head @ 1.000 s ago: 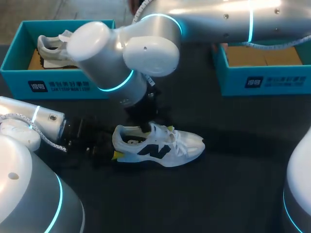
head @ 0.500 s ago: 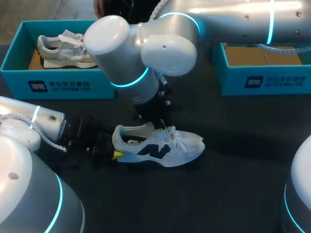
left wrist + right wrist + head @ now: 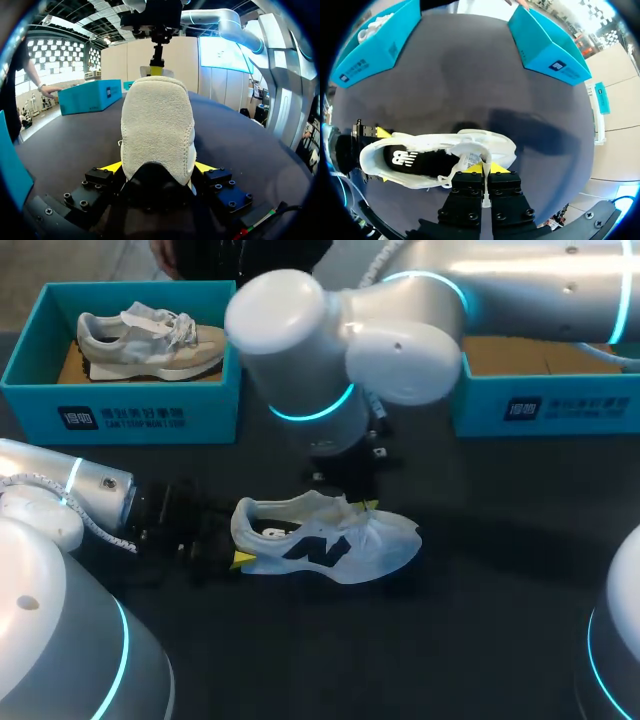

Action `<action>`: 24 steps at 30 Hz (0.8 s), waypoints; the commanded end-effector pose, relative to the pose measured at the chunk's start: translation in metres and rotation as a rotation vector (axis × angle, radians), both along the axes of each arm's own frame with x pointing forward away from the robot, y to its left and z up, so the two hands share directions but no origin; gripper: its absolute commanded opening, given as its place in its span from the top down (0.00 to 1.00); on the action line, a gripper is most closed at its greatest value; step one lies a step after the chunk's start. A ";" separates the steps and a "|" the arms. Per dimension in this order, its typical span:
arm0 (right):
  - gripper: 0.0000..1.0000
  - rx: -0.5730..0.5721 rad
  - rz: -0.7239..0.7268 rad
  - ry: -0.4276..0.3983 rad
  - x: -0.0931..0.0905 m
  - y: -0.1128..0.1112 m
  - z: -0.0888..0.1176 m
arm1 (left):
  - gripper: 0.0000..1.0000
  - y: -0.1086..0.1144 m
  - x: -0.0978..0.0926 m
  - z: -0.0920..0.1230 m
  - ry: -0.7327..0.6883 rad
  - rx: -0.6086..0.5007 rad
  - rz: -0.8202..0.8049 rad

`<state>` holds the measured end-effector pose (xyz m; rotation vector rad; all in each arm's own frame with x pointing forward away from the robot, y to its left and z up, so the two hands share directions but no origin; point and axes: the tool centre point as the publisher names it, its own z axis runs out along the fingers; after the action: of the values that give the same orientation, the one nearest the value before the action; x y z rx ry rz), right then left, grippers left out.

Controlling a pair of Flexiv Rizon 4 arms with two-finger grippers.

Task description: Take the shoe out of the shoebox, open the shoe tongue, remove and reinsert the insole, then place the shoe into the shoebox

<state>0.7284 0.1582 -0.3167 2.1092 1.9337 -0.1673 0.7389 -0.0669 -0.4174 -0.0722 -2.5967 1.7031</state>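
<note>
A white sneaker (image 3: 330, 542) with a dark side logo lies on the black table, toe to the right. My left gripper (image 3: 230, 558) holds its heel. In the left wrist view the suede heel (image 3: 157, 130) sits between the two yellow fingertips (image 3: 112, 167), which touch it on both sides. My right gripper (image 3: 357, 507) hangs over the lacing, shut on the shoe's tongue (image 3: 469, 160). In the right wrist view its fingers (image 3: 485, 170) are pressed together, and the tongue is drawn toward the toe. The shoe's mouth (image 3: 420, 162) lies open and dark.
A teal shoebox (image 3: 120, 415) at the back left holds a second, grey sneaker (image 3: 150, 340). Another teal shoebox (image 3: 560, 410) stands at the back right, partly hidden by my right arm (image 3: 340, 345), with a brown floor showing inside.
My right gripper closed on the tongue and moved right, from the shoe's mouth toward the toe, pulling the tongue along. The left gripper and the heel stayed put.
</note>
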 end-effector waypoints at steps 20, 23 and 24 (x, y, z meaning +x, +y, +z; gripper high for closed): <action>1.00 0.135 -0.203 0.012 -0.007 -0.045 -0.044 | 1.00 -0.002 -0.003 -0.004 -0.002 0.000 0.002; 1.00 0.141 -0.206 0.018 -0.007 -0.047 -0.050 | 1.00 -0.002 -0.003 -0.004 -0.002 0.000 0.002; 1.00 0.144 -0.207 0.020 -0.006 -0.047 -0.052 | 1.00 -0.002 -0.003 -0.004 -0.002 0.000 0.002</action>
<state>0.7238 0.1147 -0.3598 2.3604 1.8399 -0.1113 0.7387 -0.0676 -0.4170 -0.0726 -2.5962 1.7037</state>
